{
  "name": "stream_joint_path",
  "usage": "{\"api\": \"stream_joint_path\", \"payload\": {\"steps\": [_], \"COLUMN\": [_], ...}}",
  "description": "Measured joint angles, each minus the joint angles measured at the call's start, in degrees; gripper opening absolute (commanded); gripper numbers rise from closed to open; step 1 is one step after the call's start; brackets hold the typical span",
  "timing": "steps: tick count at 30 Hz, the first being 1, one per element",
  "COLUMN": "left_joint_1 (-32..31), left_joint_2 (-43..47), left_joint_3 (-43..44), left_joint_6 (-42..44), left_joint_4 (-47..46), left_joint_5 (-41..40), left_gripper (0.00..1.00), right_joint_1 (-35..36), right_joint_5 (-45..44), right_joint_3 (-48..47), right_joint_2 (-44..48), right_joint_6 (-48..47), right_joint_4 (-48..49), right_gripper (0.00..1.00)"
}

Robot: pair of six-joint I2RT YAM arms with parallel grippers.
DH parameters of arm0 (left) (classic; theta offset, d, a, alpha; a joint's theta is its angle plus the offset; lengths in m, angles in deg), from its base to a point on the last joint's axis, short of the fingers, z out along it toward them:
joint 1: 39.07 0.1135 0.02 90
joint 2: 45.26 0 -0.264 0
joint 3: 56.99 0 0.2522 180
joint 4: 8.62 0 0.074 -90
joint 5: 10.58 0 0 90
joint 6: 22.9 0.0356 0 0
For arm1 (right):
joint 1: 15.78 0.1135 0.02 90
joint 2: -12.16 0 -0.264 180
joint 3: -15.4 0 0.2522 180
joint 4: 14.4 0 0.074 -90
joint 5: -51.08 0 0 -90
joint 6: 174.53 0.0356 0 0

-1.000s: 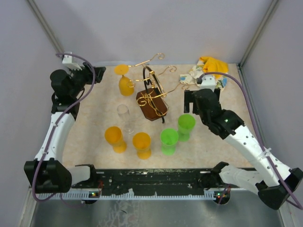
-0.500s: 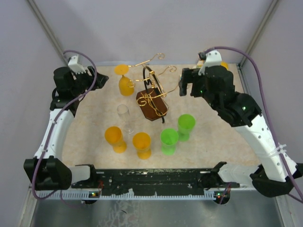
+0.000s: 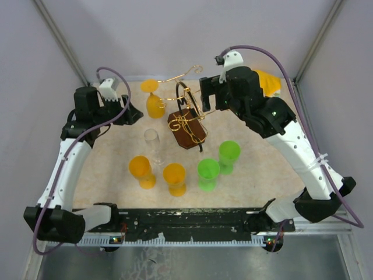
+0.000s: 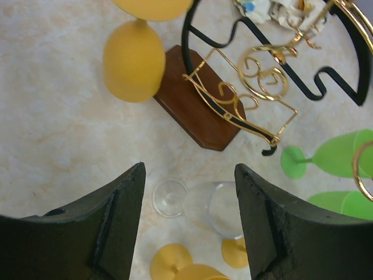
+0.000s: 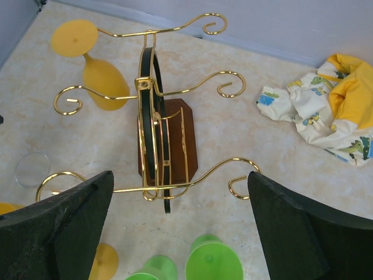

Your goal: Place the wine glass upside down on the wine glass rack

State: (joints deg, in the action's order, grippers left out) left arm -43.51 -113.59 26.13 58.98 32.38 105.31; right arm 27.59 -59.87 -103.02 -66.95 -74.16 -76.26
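The gold wire wine glass rack (image 3: pixel 187 111) stands mid-table on its brown wooden base (image 5: pixel 183 134). A yellow wine glass (image 3: pixel 154 102) hangs upside down from a left arm of the rack. A clear wine glass (image 3: pixel 152 144) stands upright just left of the base. My left gripper (image 4: pixel 189 169) hovers open above it; the clear wine glass (image 4: pixel 207 204) shows between the fingers (image 4: pixel 111 216), untouched. My right gripper (image 5: pixel 179 175) is wide open above the rack (image 5: pixel 152 116), holding nothing.
Two yellow glasses (image 3: pixel 141 171) (image 3: pixel 175 178) and two green glasses (image 3: pixel 208 174) (image 3: pixel 229 156) stand in front of the rack. A yellow and white cloth (image 5: pixel 326 111) lies at the back right corner. Walls close the table's back and sides.
My right arm has swung from the right side up and left to hover over the rack. My left gripper has shifted right, toward the clear glass.
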Motion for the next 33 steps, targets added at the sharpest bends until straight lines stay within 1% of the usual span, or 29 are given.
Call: {"api": "stream_joint_path", "payload": {"steps": [5,9,14,18,22,28,30,31,33], "left_joint_1": [-6.5,-9.9,-10.3,-10.4,-10.7,-11.6,-11.7,-11.8,-12.0], "left_joint_2": [3.4,4.6,4.6,4.6,4.1,3.3,3.1,2.9,2.3], "left_joint_3": [0.9,0.9,0.9,0.4,-0.5,-2.3,-2.9,-3.0,-3.1], "left_joint_6": [0.6,0.5,0.5,0.4,0.3,0.2,0.2,0.0,-0.1], "left_joint_4": [6.8,10.4,14.0,15.2,15.5,15.1,15.0,14.8,14.6], "left_joint_5": [-3.1,-5.7,-9.3,-11.2,-11.4,-11.3,-11.3,-11.3,-11.3], "left_gripper": [0.69,0.68,0.68,0.64,0.59,0.56,0.52,0.49,0.37], "right_joint_1": [0.0,0.0,0.0,0.0,0.0,0.0,0.0,0.0,0.0], "right_joint_5": [0.0,0.1,0.0,0.0,-0.4,-1.2,-1.4,-1.5,-1.5], "right_joint_3": [0.9,2.5,4.6,6.2,6.4,7.1,7.6,7.7,8.3], "right_joint_2": [0.2,0.2,0.6,1.5,2.5,3.8,4.1,4.1,4.1], "right_joint_6": [-0.4,-0.6,-0.9,-0.9,-1.0,-1.2,-1.3,-1.3,-1.3], "right_joint_4": [0.6,0.6,1.3,1.8,2.3,2.8,2.8,2.7,2.8], "right_gripper": [0.99,0.99,0.99,0.99,0.99,0.99,0.99,0.99,0.99]}}
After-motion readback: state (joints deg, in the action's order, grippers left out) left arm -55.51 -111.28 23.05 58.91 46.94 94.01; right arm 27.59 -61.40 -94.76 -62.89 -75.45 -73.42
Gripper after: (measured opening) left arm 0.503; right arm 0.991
